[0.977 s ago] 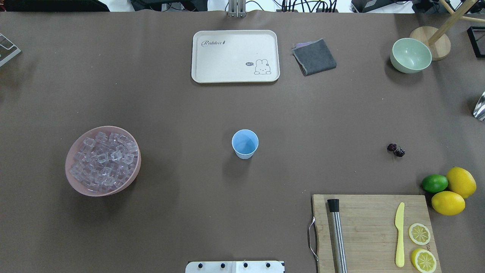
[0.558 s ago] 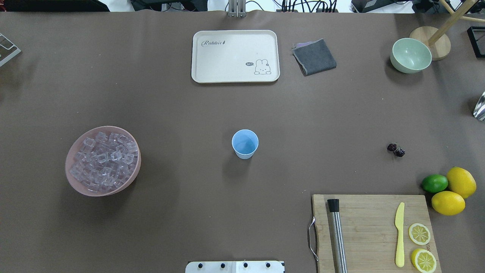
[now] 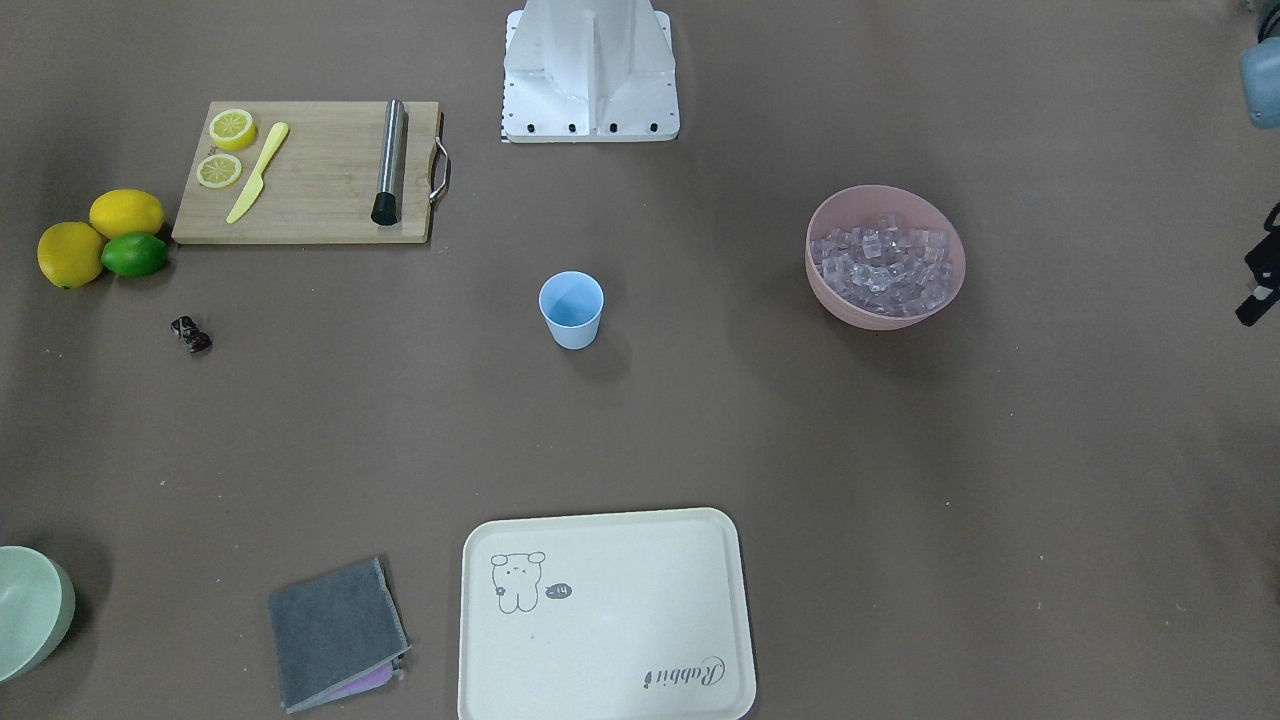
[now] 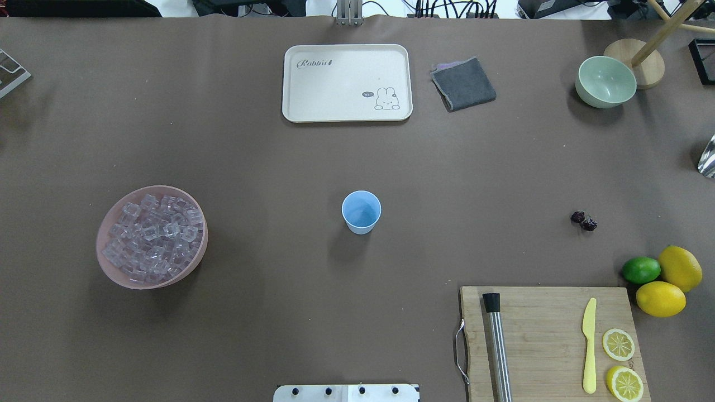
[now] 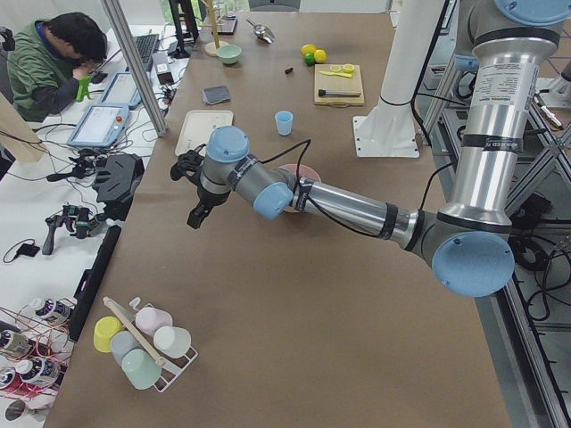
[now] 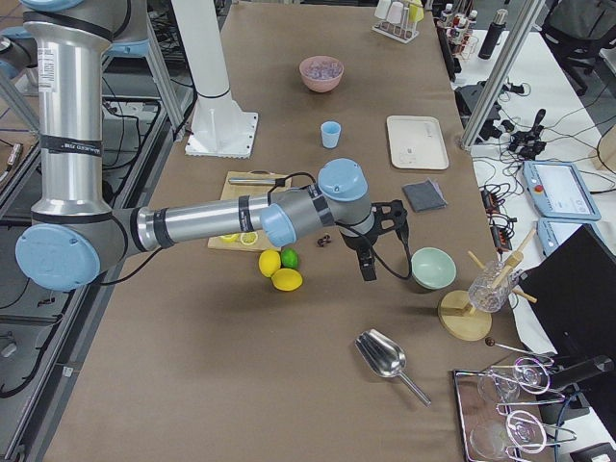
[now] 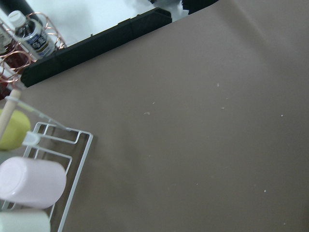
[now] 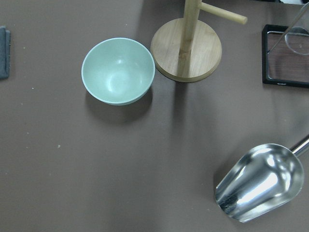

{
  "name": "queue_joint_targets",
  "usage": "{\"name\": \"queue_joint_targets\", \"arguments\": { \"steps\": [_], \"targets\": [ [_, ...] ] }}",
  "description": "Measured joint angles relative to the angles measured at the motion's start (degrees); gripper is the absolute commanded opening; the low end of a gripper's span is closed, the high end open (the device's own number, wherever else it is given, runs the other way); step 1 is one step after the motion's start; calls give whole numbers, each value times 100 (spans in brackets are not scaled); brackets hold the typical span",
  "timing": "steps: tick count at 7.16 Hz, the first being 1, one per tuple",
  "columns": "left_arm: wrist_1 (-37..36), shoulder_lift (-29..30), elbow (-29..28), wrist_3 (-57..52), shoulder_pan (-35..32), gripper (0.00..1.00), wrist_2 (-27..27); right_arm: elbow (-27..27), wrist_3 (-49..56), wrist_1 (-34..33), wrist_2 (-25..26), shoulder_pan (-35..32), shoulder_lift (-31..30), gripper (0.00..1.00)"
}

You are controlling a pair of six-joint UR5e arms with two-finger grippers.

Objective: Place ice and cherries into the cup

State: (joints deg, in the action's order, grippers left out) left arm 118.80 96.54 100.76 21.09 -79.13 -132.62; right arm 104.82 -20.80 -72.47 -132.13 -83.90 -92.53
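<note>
The light blue cup (image 4: 361,211) stands upright mid-table and looks empty; it also shows in the front view (image 3: 571,308). The ice (image 4: 153,234) fills a pink bowl (image 4: 109,265) to its left. The dark cherries (image 4: 584,220) lie on the table far right of the cup. My left gripper (image 5: 189,192) hovers over the table's left part, beyond the pink bowl; only its edge shows in the front view (image 3: 1262,280). My right gripper (image 6: 375,248) hovers near the pale green bowl (image 6: 432,267), beyond the cherries. Both are open.
A cream tray (image 4: 346,82) and grey cloth (image 4: 463,84) lie at the far edge. A cutting board (image 4: 550,340) holds a muddler, knife and lemon slices; lemons (image 4: 661,298) and a lime (image 4: 640,269) sit beside it. A metal scoop (image 8: 260,181) and wooden stand (image 8: 186,48) are near the green bowl.
</note>
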Motion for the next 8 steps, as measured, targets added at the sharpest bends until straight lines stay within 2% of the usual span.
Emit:
{"name": "queue_joint_targets", "arguments": {
  "steps": [2, 4, 5, 8],
  "targets": [
    [310, -53, 225, 1272, 550, 100, -4, 215, -1169, 4, 320, 677, 189, 99],
    [401, -78, 704, 2545, 1356, 100, 232, 334, -1790, 134, 645, 1201, 258, 99],
    [414, -81, 918, 2989, 1869, 99, 516, 340, -1875, 220, 688, 1314, 256, 99],
    [381, -234, 1384, 3891, 3663, 99, 1815, 338, -1918, 286, 706, 1424, 222, 99]
  ]
}}
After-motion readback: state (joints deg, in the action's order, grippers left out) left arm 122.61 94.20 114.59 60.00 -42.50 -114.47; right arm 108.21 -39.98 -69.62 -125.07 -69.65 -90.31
